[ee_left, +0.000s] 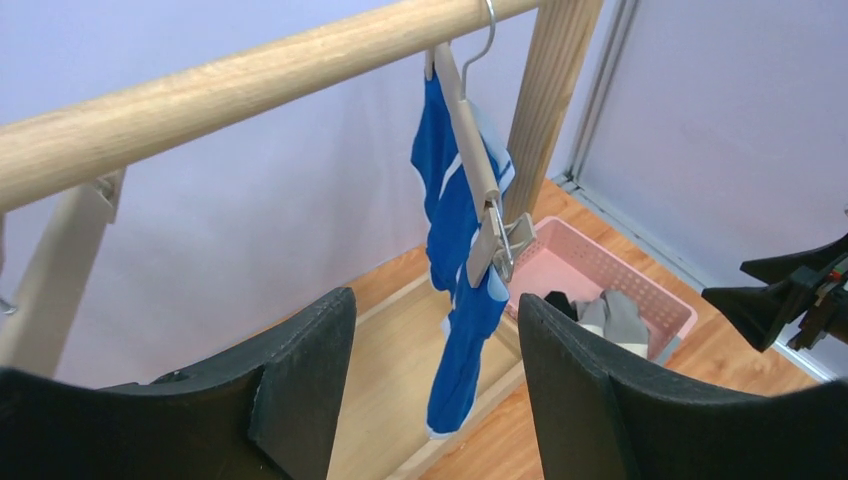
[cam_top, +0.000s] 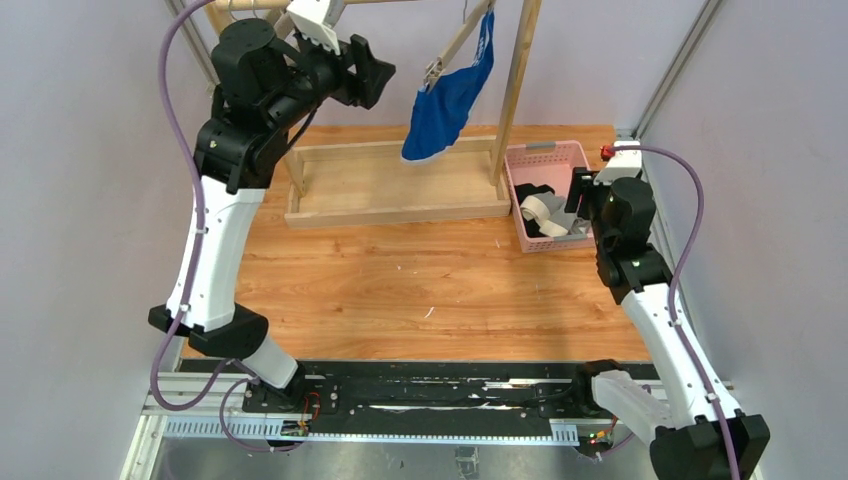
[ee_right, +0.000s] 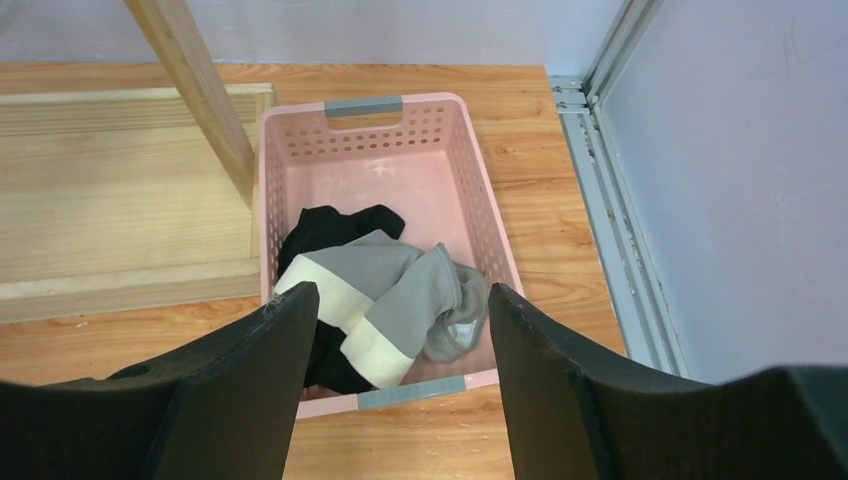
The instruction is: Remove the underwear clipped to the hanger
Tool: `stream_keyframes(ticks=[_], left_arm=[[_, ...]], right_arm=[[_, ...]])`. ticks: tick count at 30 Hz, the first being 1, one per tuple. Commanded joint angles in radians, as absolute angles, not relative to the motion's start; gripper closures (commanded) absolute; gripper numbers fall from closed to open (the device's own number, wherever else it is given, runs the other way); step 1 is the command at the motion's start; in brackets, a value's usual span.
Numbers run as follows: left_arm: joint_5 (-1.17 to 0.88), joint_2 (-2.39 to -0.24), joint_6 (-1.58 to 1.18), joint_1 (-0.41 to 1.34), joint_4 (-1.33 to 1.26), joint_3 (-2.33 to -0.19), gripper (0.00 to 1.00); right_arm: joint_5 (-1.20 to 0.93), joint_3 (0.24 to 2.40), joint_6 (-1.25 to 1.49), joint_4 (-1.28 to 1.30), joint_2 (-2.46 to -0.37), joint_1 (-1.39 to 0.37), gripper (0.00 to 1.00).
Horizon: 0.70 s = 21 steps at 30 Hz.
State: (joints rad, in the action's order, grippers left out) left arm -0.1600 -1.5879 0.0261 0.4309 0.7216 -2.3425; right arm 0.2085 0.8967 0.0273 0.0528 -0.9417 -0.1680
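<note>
The bright blue briefs (cam_top: pixel 440 105) hang from a tilted wooden hanger (cam_top: pixel 458 42) on the rack's rail, held by the metal clip (ee_left: pixel 505 250) at the hanger's lower end. In the left wrist view the blue briefs (ee_left: pixel 455 340) dangle ahead of the fingers, apart from them. My left gripper (cam_top: pixel 375 70) is raised left of the hanger, open and empty (ee_left: pixel 432 300). The grey briefs (ee_right: pixel 400 290) and black briefs (ee_right: pixel 335 228) lie in the pink basket (ee_right: pixel 365 105). My right gripper (cam_top: pixel 578 195) hovers over the basket, open and empty (ee_right: pixel 400 295).
The wooden rack has a round rail (ee_left: pixel 230 95), an upright post (cam_top: pixel 518 80) beside the basket (cam_top: pixel 545 157) and a tray-like base (cam_top: pixel 390 185). Grey walls and a metal frame (ee_right: pixel 620 230) close in the right side.
</note>
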Motion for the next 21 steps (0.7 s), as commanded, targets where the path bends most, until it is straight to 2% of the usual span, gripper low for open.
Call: stream_keyframes(ticks=[1, 3, 6, 10, 17, 21], left_arm=[[-0.208, -1.534, 0.006, 0.441, 0.442, -2.194, 0.3], [-0.235, -1.517, -0.022, 0.44, 0.333, -2.11, 0.3], [-0.245, -1.537, -0.046, 0.448, 0.25, -2.097, 0.3], [-0.249, -1.621, -0.053, 0.461, 0.26, -2.185, 0.31], [-0.264, -1.824, -0.069, 0.486, 0.357, -2.46, 0.3], [-0.247, -1.867, -0.072, 0.496, 0.36, -2.475, 0.3]], right_arm=[[0.185, 0.872, 0.057, 0.078, -0.913, -0.206, 0.36], [0.186, 0.865, 0.066, 0.086, -0.903, -0.216, 0.37], [0.188, 0.845, 0.073, 0.084, -0.886, -0.247, 0.37], [0.221, 0.848, 0.058, 0.111, -0.882, -0.292, 0.38], [0.262, 0.855, 0.036, 0.129, -0.881, -0.352, 0.38], [0.27, 0.851, 0.031, 0.137, -0.877, -0.376, 0.38]])
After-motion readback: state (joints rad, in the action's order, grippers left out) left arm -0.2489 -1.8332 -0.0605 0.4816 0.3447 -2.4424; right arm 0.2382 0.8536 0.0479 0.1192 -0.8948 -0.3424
